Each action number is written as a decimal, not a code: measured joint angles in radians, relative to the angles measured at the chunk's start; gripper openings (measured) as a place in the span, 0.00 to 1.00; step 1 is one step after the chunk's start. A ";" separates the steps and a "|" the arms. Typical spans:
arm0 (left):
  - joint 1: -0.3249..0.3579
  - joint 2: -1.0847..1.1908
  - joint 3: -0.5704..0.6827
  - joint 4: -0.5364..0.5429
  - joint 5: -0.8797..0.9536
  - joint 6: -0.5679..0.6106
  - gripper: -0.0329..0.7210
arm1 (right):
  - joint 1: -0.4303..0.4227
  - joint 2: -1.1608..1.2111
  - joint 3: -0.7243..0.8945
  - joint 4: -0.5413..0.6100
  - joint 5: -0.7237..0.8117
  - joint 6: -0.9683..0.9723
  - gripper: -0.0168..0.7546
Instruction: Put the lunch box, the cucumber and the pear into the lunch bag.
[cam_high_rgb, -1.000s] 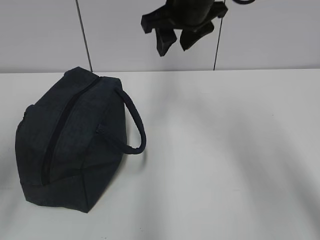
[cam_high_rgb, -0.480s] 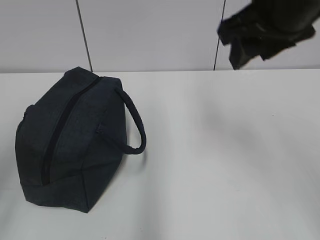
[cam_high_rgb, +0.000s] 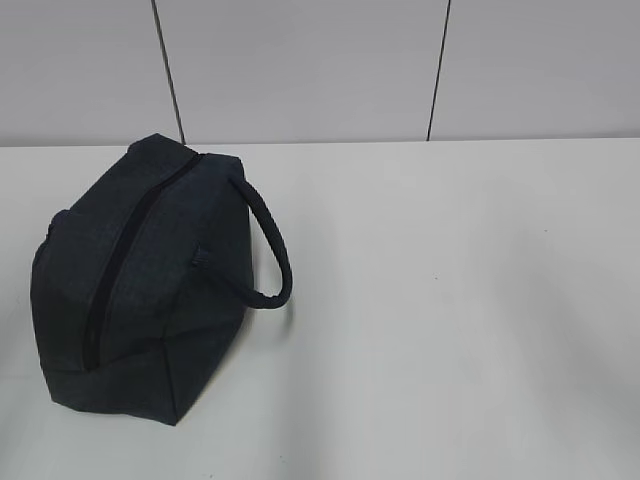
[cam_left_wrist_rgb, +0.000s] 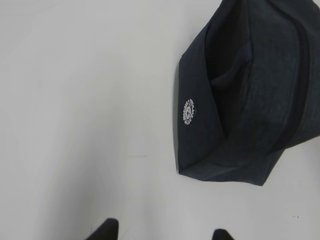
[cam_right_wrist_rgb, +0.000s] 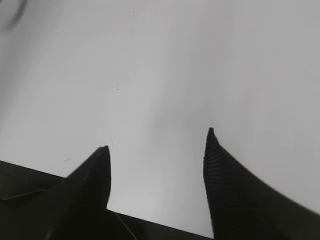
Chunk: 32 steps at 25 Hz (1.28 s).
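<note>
The dark navy lunch bag (cam_high_rgb: 140, 285) stands on the white table at the left of the exterior view, its long zipper shut and its handle strap (cam_high_rgb: 268, 245) looping to the right. It also shows in the left wrist view (cam_left_wrist_rgb: 250, 95), with a round white logo on its side. My left gripper (cam_left_wrist_rgb: 162, 234) is open and empty, short of the bag over bare table. My right gripper (cam_right_wrist_rgb: 156, 140) is open and empty over bare white table. Neither gripper shows in the exterior view. The lunch box, cucumber and pear are out of view.
A white table (cam_high_rgb: 450, 300) runs to a grey panelled wall (cam_high_rgb: 300, 70) at the back. The end of the bag's dark handle strap, with its shadow, shows at the top left of the right wrist view.
The dark gripper at the top of the exterior view moved right and then left the frame. The bag has not moved.
</note>
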 joint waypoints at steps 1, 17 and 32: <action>0.000 -0.025 0.000 0.001 0.011 0.000 0.50 | 0.000 -0.080 0.037 0.000 0.000 0.002 0.62; 0.000 -0.340 0.056 0.028 0.060 0.000 0.44 | 0.000 -0.775 0.272 -0.042 0.101 -0.010 0.62; 0.000 -0.505 0.078 0.038 0.088 0.000 0.39 | 0.000 -0.777 0.274 -0.041 0.105 -0.035 0.50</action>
